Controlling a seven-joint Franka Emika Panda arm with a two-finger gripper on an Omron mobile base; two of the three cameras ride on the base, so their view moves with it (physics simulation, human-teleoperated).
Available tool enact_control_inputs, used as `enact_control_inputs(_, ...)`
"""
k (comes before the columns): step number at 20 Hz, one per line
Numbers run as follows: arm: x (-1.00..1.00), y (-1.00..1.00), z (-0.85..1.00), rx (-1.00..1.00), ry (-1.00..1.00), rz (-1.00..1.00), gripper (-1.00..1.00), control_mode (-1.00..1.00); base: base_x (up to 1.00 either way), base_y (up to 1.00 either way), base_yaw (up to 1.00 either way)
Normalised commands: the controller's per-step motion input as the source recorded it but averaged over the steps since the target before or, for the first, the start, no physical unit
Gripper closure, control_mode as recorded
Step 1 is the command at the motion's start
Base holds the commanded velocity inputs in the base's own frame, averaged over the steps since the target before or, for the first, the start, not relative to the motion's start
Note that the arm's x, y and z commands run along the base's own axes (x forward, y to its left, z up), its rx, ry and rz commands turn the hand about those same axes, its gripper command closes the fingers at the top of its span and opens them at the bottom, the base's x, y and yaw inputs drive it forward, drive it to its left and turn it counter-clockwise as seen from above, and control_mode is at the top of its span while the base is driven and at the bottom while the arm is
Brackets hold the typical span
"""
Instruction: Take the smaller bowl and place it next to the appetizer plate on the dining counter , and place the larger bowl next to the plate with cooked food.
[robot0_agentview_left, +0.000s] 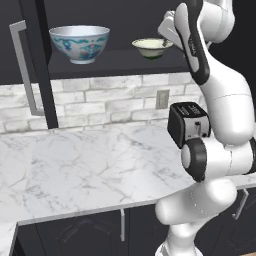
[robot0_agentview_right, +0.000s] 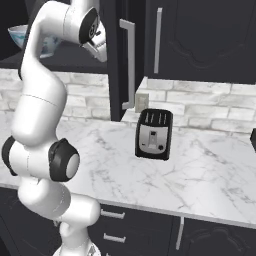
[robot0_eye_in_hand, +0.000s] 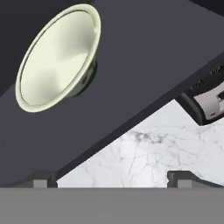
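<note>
Up at the shelf (robot0_agentview_left: 120, 60), the end effector (robot0_eye_in_hand: 111, 178) gapes wide and empty; the smaller bowl (robot0_eye_in_hand: 59, 57) sits just ahead, untouched, with the larger bowl (robot0_agentview_left: 80, 43) further along.

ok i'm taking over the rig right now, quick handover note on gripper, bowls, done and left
Gripper: open, holding nothing, raised at the open cabinet shelf near the smaller bowl.
Smaller bowl: on the shelf, upright, untouched; in the hand view it lies ahead of the fingertips.
Larger bowl: on the same shelf, to the left of the smaller one in the left base view, apart from it.
A toaster stands on the marble worktop below.
Done: nothing moved yet.
Left: grasp the smaller bowl, carry it to the dining counter, then do the same with the larger bowl.
</note>
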Motion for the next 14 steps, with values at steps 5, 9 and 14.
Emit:
enact_control_inputs(5,0.11,0.12,-0.46,0.03,-0.19,0.0,-1.0,-1.0,0.0,0.0,0.0)
enact_control_inputs(9,0.21,0.14,-0.43,0.0,-0.11,-0.01,-1.0,-1.0,0.0,0.0,0.0)
enact_control_inputs(14,0.37,0.0,-0.02,0.07,-0.2,-0.11,-1.0,-1.0,0.0,0.0,0.0)
